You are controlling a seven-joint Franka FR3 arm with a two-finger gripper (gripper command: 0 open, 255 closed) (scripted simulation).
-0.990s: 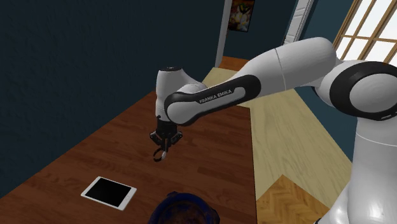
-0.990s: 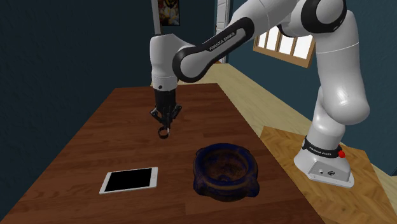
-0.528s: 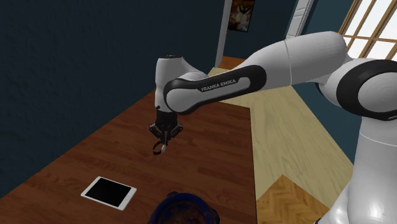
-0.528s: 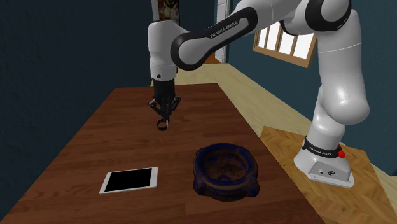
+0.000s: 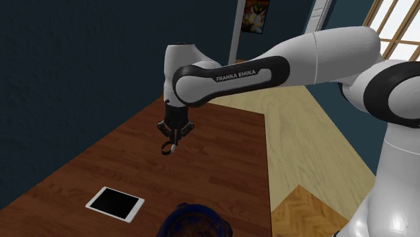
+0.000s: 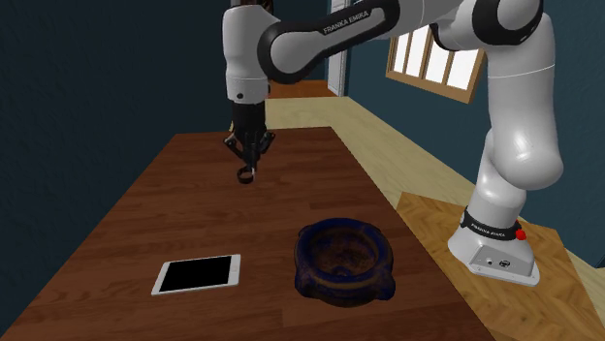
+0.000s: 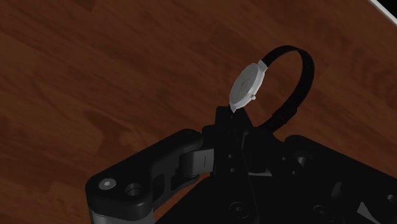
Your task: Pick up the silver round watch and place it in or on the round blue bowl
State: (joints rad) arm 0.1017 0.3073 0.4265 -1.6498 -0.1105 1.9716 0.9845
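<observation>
Now hovering over the far half of the wooden table (image 6: 145, 223), well apart from the blue bowl (image 6: 344, 260) on its near side; squeezing with the gripper (image 6: 248, 163), jaws nearly together, pinching the silver watch (image 7: 248, 86) by its strap, the case just beyond the fingertips.

Dark wood counter (image 5: 222, 161), white-edged black-screened tablet (image 5: 115, 204) lying flat on it, pale plank floor (image 5: 303, 128) beside, dark blue wall (image 5: 81, 60), framed picture (image 5: 256, 15), sunlit paned window (image 6: 434, 64)
</observation>
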